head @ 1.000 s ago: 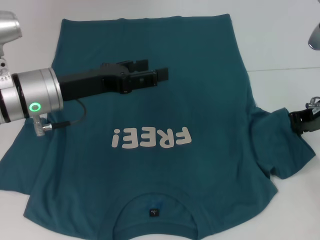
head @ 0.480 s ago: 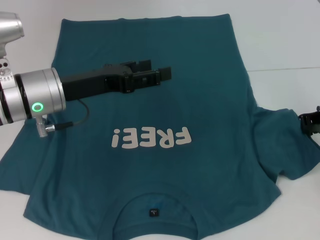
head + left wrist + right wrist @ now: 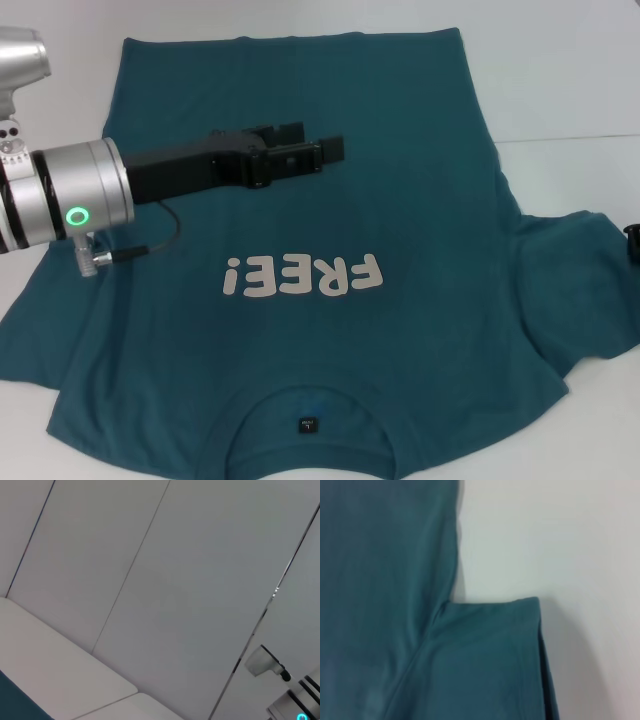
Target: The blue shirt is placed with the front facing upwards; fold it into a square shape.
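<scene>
Head view, left to right: we see the left arm's silver cuff with a green ring light at the left edge, its black left hand reaching out over the upper middle of the blue shirt; the fingers look level and open with nothing between them, well clear of the cloth. The shirt lies flat, front up, spread across the white bench, collar and small black neck label nearest the robot, hem at the far side. The whitish "FREE!" print reads upside down across the chest, below the left hand. The robot's-right sleeve lies spread out on the bench with some creases. At the far right edge only a dark sliver of the right hand shows, gripping the end of that sleeve. Right wrist view shows the sleeve and shirt side seam lying on bare bench. Left wrist view shows grey wall panels and a corner of teal cloth
</scene>
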Robot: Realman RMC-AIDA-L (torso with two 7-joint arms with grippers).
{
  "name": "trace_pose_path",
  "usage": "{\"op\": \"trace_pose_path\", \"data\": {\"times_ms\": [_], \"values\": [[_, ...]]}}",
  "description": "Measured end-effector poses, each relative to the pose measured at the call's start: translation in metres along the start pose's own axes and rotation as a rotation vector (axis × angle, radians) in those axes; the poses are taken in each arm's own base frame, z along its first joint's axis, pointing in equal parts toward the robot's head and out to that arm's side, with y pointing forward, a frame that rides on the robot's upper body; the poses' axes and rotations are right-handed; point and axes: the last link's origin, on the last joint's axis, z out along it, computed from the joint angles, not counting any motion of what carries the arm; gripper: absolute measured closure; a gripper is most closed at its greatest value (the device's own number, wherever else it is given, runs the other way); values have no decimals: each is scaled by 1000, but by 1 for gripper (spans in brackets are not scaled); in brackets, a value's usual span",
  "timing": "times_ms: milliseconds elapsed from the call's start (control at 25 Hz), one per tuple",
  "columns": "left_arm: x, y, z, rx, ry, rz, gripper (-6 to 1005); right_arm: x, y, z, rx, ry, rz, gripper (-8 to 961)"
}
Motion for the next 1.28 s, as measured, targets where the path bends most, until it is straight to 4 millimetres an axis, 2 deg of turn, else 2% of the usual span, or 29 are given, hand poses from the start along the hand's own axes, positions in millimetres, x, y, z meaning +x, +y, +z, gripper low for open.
{"op": "trace_pose_path", "data": {"times_ms": [280,640,1280], "values": [[0,1,1,-1,1,1,153,-6,6,-1,-36,-32,-12,946],[1,0,1,2,4,0,153,-32,27,-12,-68,-109,-62,946],[3,-3,1,22,12,3,153,-50,77,-12,-142,-129,-160,945]]}}
